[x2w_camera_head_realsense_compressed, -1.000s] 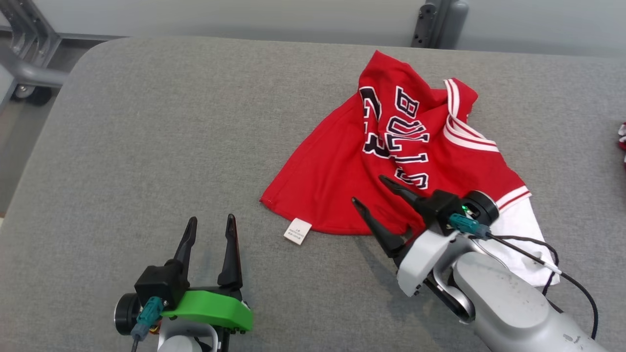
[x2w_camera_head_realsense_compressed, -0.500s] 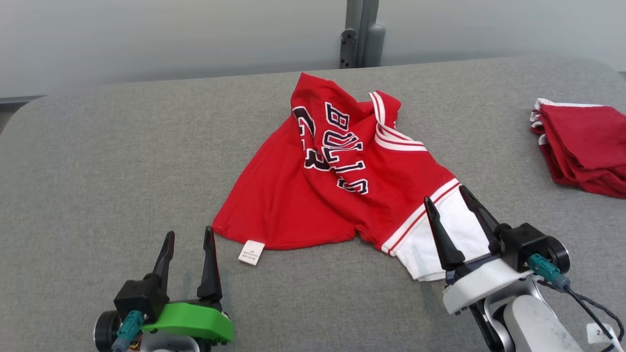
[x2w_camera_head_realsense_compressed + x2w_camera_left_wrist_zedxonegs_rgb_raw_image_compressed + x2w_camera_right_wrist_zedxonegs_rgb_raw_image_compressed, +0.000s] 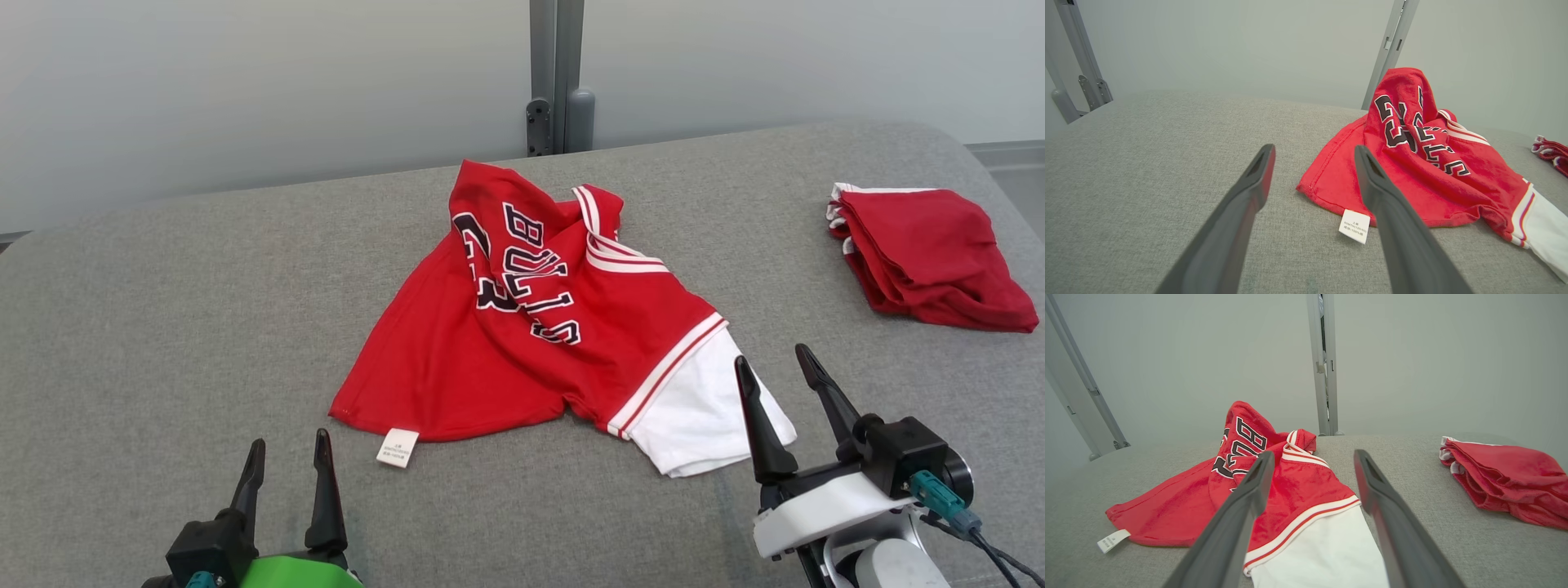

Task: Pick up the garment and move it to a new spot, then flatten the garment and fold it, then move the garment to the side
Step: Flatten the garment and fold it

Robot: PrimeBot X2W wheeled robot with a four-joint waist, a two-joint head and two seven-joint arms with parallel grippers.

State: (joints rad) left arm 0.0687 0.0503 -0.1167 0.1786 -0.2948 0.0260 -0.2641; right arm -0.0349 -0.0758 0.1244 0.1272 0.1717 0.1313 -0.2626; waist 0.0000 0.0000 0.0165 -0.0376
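The garment [image 3: 490, 359] is a red jersey with dark lettering, striped trim and a white sleeve part. It lies crumpled in the middle of the grey table [image 3: 163, 327]. A white label [image 3: 397, 447] sticks out at its near hem. My left gripper [image 3: 291, 441] is open and empty, just short of the label at the garment's near left corner [image 3: 1412, 171]. Near the white part at the near right, my right gripper [image 3: 771, 356] stands open and empty over the table. In the right wrist view the garment [image 3: 1298, 486] lies ahead between and left of the open fingers [image 3: 1241, 514].
A pile of folded red clothes [image 3: 931, 257] lies at the table's far right. A grey metal post [image 3: 559, 77] stands behind the table against a pale wall. The table's left half is bare grey cloth.
The head camera has turned, so the whole picture shifted and the red pile came into view. My right gripper drew back from over the garment's near hem to its right side.
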